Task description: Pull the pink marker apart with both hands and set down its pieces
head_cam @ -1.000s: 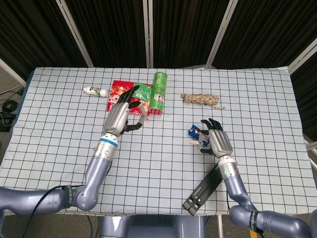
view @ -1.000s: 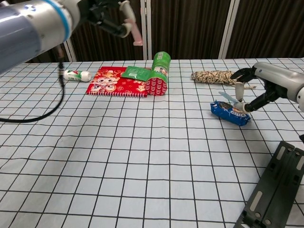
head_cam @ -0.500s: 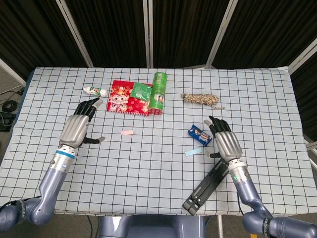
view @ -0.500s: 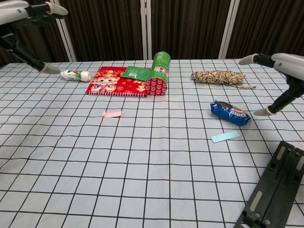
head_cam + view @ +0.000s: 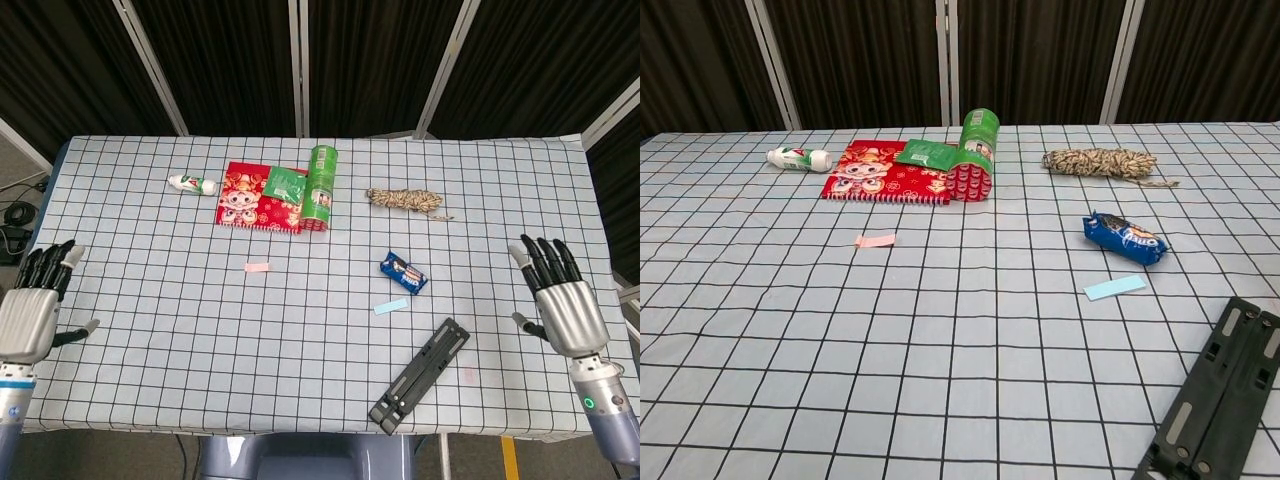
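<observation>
Left hand [image 5: 30,318] and right hand [image 5: 560,305] escape the chest view.

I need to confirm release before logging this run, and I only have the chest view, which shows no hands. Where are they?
Observer: Head view shows the left hand over the table's left end, fingers apart, holding nothing.
Operator: And the right?
Observer: The right hand is over the right end, also spread and holding nothing.
Operator: Is either one touching the marker pieces?
Observer: No. The pink piece and the light blue piece lie on the cloth, far from both hands.
</observation>
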`<action>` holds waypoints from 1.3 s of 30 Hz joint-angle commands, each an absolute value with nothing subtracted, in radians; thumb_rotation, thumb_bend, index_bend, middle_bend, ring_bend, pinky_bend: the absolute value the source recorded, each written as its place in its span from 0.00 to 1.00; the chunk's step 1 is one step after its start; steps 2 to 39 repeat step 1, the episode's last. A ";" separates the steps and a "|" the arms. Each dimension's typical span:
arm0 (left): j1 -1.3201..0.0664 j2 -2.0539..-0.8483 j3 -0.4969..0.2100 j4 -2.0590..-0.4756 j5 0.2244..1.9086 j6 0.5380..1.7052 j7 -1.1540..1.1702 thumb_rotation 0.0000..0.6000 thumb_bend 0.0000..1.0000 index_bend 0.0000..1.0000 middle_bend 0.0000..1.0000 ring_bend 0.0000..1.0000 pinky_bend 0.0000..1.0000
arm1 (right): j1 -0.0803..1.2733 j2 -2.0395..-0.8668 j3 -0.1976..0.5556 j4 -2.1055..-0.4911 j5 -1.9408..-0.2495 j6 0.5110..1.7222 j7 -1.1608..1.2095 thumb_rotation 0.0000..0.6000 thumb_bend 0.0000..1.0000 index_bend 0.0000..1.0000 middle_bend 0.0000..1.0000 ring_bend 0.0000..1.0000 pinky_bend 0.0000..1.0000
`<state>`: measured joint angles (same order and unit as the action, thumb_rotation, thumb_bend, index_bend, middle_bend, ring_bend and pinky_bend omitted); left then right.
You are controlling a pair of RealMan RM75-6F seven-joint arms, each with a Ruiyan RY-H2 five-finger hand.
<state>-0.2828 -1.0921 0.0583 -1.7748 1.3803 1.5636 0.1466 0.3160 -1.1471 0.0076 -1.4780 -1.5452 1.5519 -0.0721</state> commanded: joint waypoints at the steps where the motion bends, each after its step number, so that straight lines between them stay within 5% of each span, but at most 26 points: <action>1: -0.241 -1.097 0.077 -1.741 1.412 1.588 0.120 1.00 0.00 0.00 0.00 0.00 0.00 | 0.268 -1.116 -0.023 -1.526 -1.568 1.578 -0.112 1.00 0.00 0.01 0.00 0.00 0.00; 39: -0.241 -1.097 0.077 -1.741 1.412 1.588 0.120 1.00 0.00 0.00 0.00 0.00 0.00 | 0.268 -1.116 -0.023 -1.526 -1.568 1.578 -0.112 1.00 0.00 0.01 0.00 0.00 0.00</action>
